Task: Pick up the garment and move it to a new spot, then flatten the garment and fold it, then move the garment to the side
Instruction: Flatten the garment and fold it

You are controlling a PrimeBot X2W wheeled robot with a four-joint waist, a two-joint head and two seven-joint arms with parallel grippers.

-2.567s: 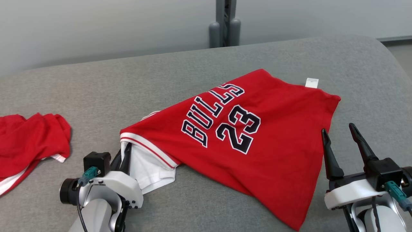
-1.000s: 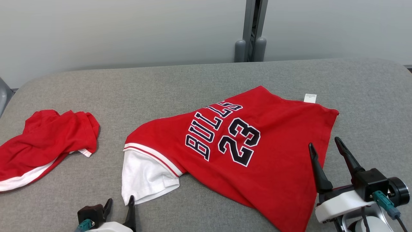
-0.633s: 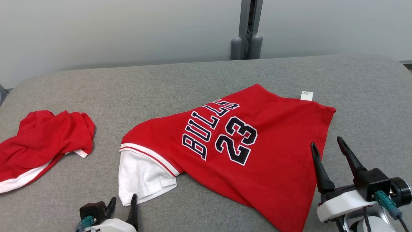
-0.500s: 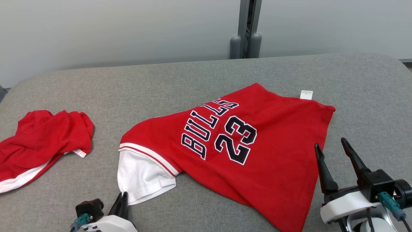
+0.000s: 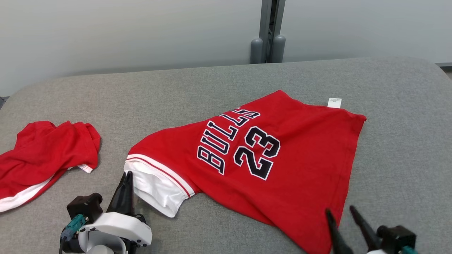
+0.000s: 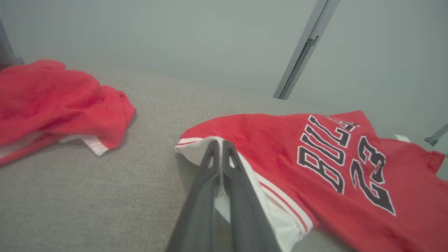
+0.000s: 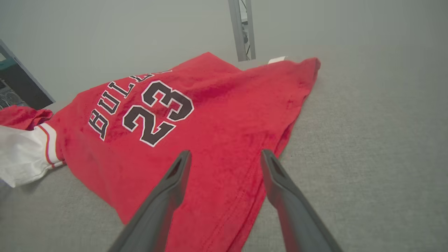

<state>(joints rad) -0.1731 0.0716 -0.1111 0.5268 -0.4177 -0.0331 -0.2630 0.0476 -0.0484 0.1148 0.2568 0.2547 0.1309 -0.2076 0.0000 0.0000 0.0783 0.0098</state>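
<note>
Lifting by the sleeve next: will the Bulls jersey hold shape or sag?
Probably floppy: the jersey lies in soft wrinkles, so it should hang from the left end effector, shut on its white sleeve. Likely light, thin cloth; its spread-out body may drag.

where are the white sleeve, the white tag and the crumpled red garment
white fabric sleeve (image 5: 155, 190), head view, its middle
small white rectangular tag (image 5: 334, 102), head view, its centre
crumpled red cloth garment (image 5: 49, 151), head view, red bulk

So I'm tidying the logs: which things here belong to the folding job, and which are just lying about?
Job: Bulls jersey; left gripper, shut on its white sleeve; right gripper, open over the hem.
Lying about: crumpled red garment at left; grey post behind the table.
</note>
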